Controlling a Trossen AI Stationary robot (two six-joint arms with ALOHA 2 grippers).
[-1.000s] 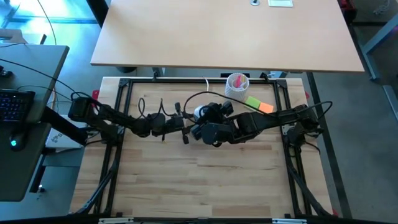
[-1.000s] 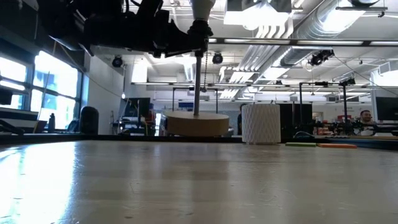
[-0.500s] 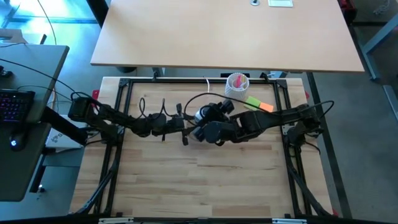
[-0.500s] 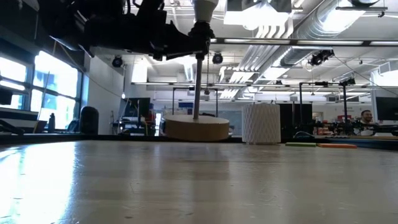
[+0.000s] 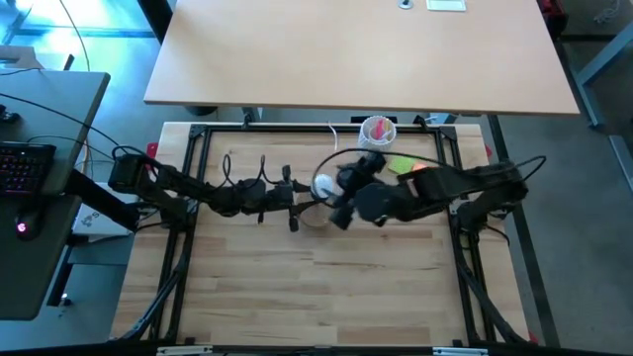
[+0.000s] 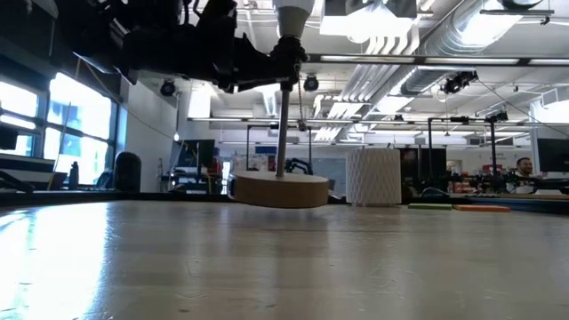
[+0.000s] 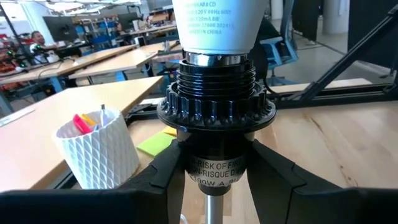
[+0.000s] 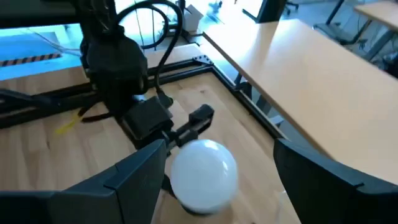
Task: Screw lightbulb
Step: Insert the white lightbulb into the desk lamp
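Your left gripper (image 7: 214,186) is closed on the black socket (image 7: 216,118) of the wooden stand (image 6: 280,188), one finger on each side just below the ribbed collar, bracing it. In the low view the stand's round base appears tilted and slightly clear of the bench (image 5: 326,277), so treat it as carried by that grip.

The lightbulb (image 8: 202,174) sits upright in the socket; in the left wrist view its silvery base is just visible at the socket mouth, so it appears at least partly threaded.

Your right gripper (image 8: 214,186) is above the bulb with its fingers spread wide, one on each side of the globe and touching neither. It holds nothing.

Judged step: the release between turns, or the end of tightening. How many threads remain cannot be read from these views.

Next move: if the bulb is not seated, close the right gripper lightly on the globe, turn it, and keep the left grip firm so the socket does not rotate. Avoid crushing the glass. The white cup (image 5: 377,133) stands well apart.
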